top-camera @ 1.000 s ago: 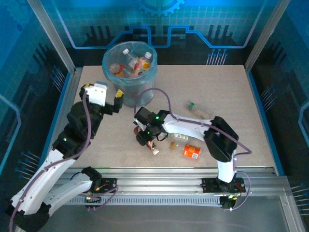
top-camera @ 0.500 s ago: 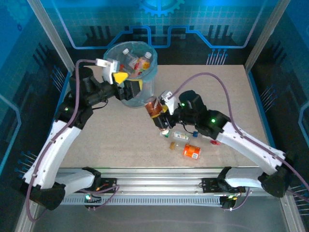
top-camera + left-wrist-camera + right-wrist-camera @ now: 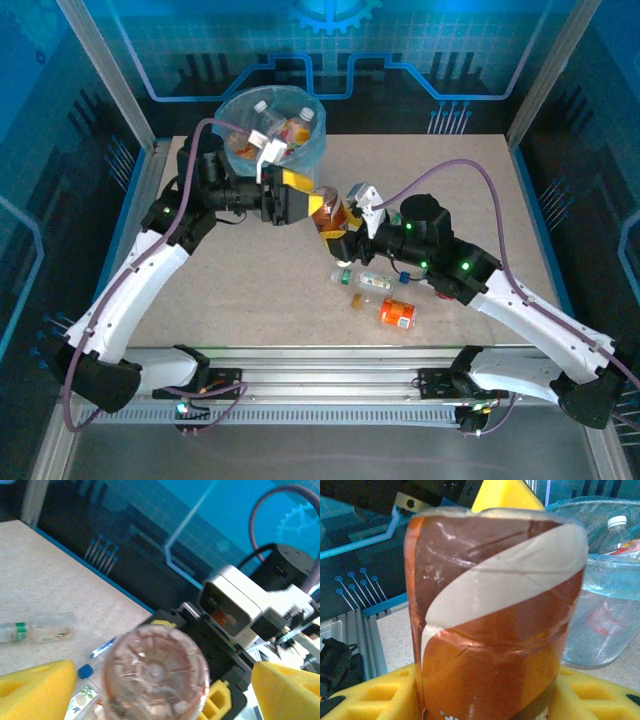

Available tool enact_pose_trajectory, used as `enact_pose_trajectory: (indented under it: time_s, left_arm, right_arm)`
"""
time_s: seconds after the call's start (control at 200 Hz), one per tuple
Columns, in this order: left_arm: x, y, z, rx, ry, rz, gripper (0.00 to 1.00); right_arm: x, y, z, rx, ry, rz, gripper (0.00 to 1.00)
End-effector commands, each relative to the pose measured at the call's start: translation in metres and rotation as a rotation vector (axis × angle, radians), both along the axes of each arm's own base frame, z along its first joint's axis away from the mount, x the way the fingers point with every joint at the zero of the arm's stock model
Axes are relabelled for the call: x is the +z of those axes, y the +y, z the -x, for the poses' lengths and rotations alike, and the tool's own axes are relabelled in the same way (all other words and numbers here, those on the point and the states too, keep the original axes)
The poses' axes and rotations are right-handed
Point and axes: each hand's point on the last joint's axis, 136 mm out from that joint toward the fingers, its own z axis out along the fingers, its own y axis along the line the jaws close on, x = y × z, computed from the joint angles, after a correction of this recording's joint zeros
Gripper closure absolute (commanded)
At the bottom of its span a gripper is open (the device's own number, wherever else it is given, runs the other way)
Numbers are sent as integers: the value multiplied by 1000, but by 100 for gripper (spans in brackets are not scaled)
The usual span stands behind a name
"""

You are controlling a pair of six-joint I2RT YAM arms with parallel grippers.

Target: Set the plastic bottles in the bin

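Top external: one bin (image 3: 306,146) (one bottle (image 3: 335,208) in right tool (image 3: 342,224)).

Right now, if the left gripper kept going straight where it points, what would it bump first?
Most likely the brown-labelled bottle that the right gripper holds up. Its base sits between the open yellow fingers of the left gripper, though how near is hard to judge.

held bottle (image 3: 495,610): brown and orange, white diagonal stripe
bin (image 3: 312,148): grey-blue, light-blue liner
table (image 3: 480,200): speckled beige

bin (image 3: 312,150) on table (image 3: 480,190), bottles (image 3: 377,281) before it
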Motion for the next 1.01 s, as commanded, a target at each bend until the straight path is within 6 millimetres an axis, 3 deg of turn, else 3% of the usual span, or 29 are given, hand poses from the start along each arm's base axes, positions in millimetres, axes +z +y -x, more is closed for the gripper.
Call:
enact_pose_trajectory:
  time_s: [0.0,0.23,0.445,0.68,0.84,1.0]
  left_arm:
    - [2,-9,16,-86,-41,-11,9]
    - [-9,-15,11,-73,-40,-46,21]
    - [-9,-18,3,-34,-64,-64,22]
    - [0,-19,-4,-2,-97,-41,44]
    - [9,-16,-11,44,-133,-32,54]
    - [24,-7,-24,158,-194,-30,52]
  right_arm:
    - [24,-1,2,14,-57,-60,46]
    - [32,1,5,33,-66,-92,46]
    - [36,6,6,55,-70,-98,46]
    - [36,6,3,44,-77,-85,43]
    - [39,1,-6,-14,-84,-79,27]
    - [49,-10,-19,-110,-111,-60,6]
